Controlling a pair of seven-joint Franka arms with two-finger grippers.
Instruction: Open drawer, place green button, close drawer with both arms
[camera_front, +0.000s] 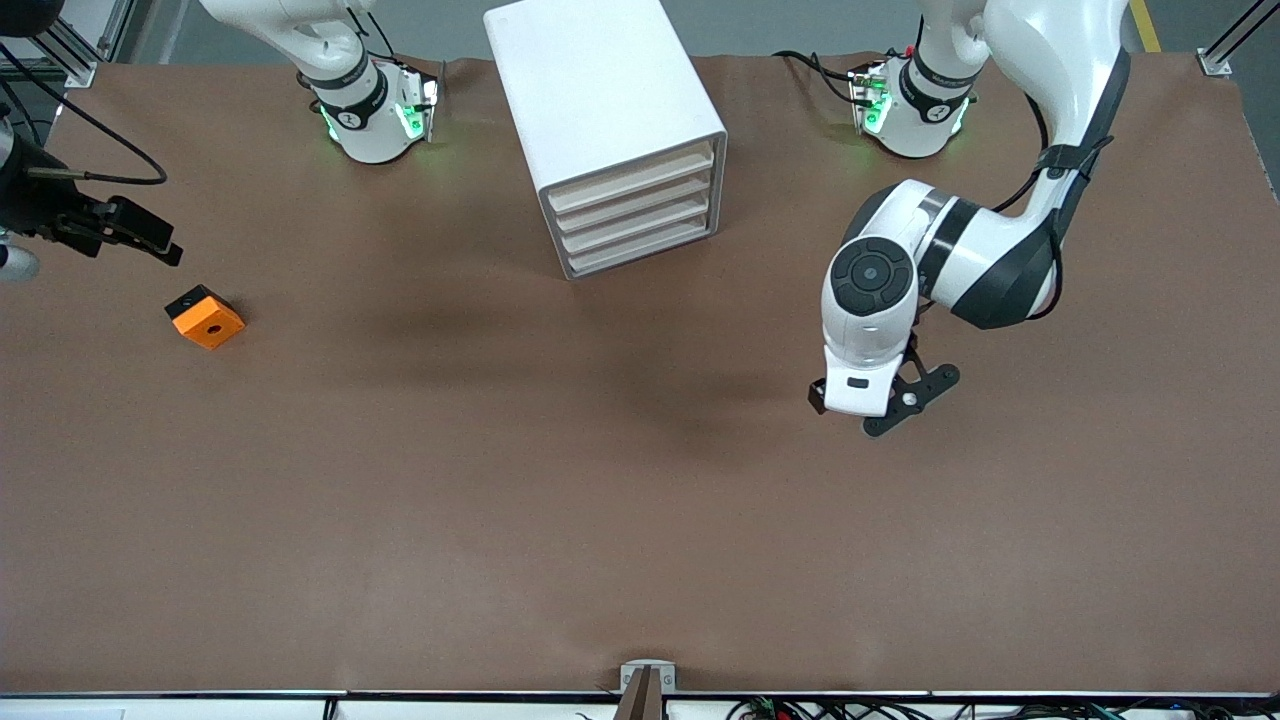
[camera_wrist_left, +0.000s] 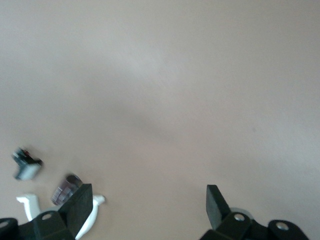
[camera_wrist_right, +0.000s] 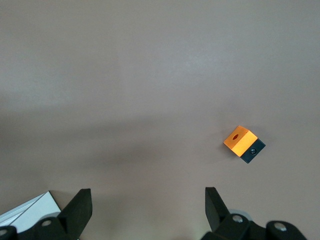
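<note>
Our left gripper (camera_front: 868, 412) hovers over bare desk (camera_front: 600, 500), right gripper (camera_front: 140, 238) above the orange cube (camera_front: 205, 316), jaws apart. We should hook the shut lowest drawer (camera_front: 645, 250) squarely; the button is unseen.

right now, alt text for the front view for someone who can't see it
A white cabinet with four closed drawers stands on a brown table. The left tool hangs open over bare table; the right tool hangs open near an orange cube.

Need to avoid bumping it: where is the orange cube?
The orange cube lies on the table toward the right arm's end, nearer the front camera than the open right claw.
</note>
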